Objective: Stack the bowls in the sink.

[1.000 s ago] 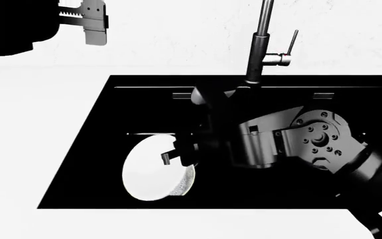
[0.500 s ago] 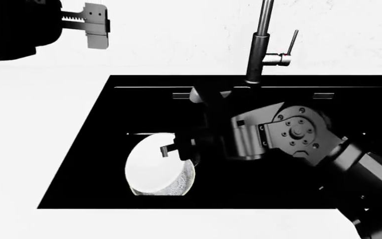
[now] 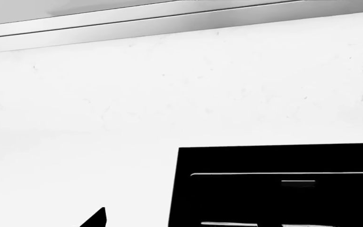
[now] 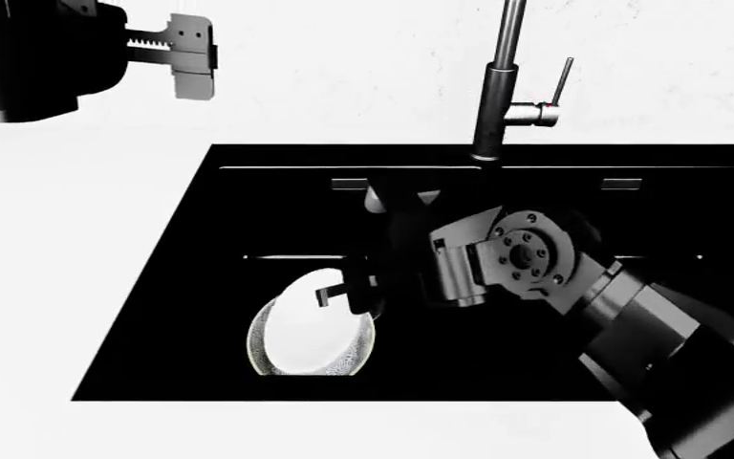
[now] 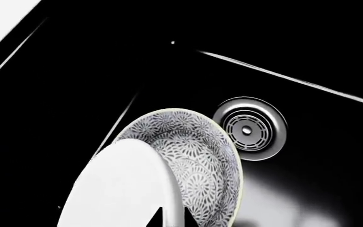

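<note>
In the black sink (image 4: pixel 202 287), the plain white bowl (image 4: pixel 301 333) hangs tilted, partly inside the floral-patterned bowl (image 4: pixel 359 356) that rests on the basin floor. My right gripper (image 4: pixel 341 293) is shut on the white bowl's rim. The right wrist view shows the white bowl (image 5: pixel 121 189) overlapping the patterned bowl (image 5: pixel 203 158), with my right gripper's (image 5: pixel 173 218) two dark tips on either side of the white rim. My left gripper (image 4: pixel 186 59) hovers open over the counter at far left, holding nothing. Both of its fingertips (image 3: pixel 98 218) appear in the left wrist view.
The tall dark faucet (image 4: pixel 501 91) rises behind the sink's back edge, above my right arm. The round steel drain (image 5: pixel 249 128) lies beside the patterned bowl. White counter (image 4: pixel 74 239) surrounds the basin, and a white wall (image 3: pixel 168 85) stands behind it.
My right arm has turned and lowered the white bowl, which now sits lower and flatter over the patterned bowl, whose rim shows around it. The left gripper drifted slightly right.
</note>
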You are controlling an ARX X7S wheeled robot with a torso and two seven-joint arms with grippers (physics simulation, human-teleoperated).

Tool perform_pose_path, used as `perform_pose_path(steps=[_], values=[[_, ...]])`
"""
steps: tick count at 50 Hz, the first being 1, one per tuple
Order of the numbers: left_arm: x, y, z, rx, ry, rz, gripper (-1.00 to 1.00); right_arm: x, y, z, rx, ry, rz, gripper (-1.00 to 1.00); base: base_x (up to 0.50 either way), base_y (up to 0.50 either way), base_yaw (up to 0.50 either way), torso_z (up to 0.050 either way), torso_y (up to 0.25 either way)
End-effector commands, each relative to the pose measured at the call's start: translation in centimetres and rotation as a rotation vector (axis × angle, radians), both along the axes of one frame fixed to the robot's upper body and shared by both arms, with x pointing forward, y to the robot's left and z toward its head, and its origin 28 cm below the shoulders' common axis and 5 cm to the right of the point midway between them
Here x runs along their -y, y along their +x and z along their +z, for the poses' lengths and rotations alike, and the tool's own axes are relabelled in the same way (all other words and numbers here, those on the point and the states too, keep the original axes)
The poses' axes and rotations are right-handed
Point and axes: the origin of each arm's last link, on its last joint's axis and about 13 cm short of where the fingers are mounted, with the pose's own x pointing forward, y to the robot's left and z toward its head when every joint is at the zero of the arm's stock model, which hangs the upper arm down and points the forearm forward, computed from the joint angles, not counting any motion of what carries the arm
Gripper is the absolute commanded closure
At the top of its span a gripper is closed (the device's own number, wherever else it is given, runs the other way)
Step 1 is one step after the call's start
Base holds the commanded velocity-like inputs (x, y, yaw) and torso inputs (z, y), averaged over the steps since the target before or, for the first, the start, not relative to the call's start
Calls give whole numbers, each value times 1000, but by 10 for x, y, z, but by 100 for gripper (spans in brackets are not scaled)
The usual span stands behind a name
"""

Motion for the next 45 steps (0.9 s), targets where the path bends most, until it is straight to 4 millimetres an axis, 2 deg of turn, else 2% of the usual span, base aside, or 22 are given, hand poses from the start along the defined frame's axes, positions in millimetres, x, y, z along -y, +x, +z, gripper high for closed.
perform_pose_path(steps=[1, 27, 38, 45], values=[[1, 1, -2, -3, -4, -8, -100, -3, 6, -9, -24, -3, 7, 100, 0, 0, 0, 0, 0], [-1, 1, -5, -9, -7, -9, -100, -10, 10, -20, -54, 10, 43, 100, 0, 0, 0, 0, 0], [-1, 1, -6, -10, -4, -11, -100, -9, 13, -13, -18, 38, 29, 100, 0, 0, 0, 0, 1], [-1, 2, -7, -12, -4, -15, -100, -13, 15, -21, -31, 16, 28, 100, 0, 0, 0, 0, 0]])
